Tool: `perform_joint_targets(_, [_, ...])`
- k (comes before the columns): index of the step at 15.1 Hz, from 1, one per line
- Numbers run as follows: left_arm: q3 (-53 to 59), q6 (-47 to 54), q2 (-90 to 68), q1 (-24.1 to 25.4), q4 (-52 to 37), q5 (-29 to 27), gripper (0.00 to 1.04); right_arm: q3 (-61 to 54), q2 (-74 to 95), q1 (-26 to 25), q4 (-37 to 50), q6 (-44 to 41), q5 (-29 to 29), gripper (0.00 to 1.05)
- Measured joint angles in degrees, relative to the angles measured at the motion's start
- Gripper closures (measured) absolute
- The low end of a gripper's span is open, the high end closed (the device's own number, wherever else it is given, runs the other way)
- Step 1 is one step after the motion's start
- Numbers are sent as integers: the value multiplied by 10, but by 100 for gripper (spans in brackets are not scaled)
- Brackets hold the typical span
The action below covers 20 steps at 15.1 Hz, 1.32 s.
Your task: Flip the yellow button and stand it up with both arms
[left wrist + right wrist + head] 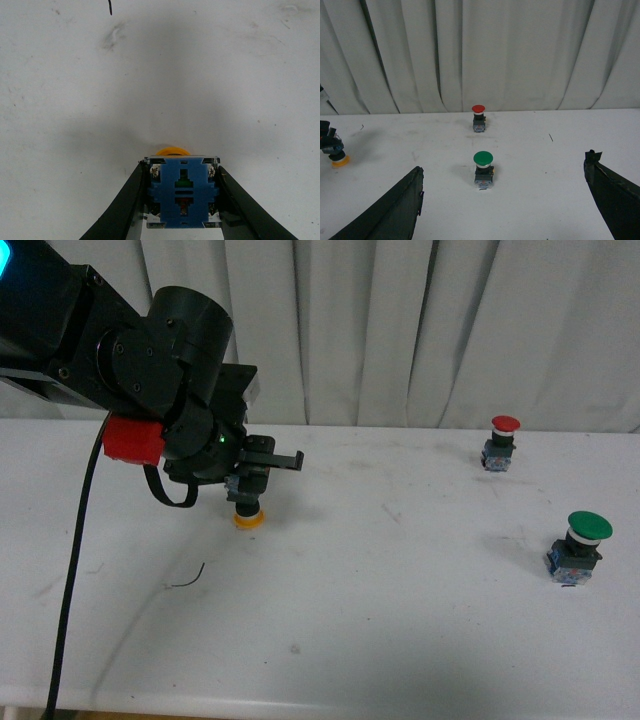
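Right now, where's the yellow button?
Front view, left part of the table: the yellow button is clamped cap-down in the left gripper, well to the left of the red button and green button.

On the scuffed white table [400, 620] are noted: yellow button [247, 519], cap-down, left; red button [503, 443], far right; green button [578, 545], nearer right.
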State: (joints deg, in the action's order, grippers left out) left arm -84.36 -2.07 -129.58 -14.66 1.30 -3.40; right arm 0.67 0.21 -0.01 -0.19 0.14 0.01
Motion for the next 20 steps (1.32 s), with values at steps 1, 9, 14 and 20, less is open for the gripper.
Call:
perform_joint_targets(1, [7,0,9,-1,-6,5,70,0,0,0,0,0,0,6])
perform_joint_targets(9, [350,24,417,-42,-145,79,71,0,0,0,0,0,0,6])
perform_joint_targets(14, [506,-19,641,-18,-146,134,71,0,0,0,0,0,0,6])
perform_joint_targets(20, [621,-318,683,62,-400,368,71,0,0,0,0,0,0,6])
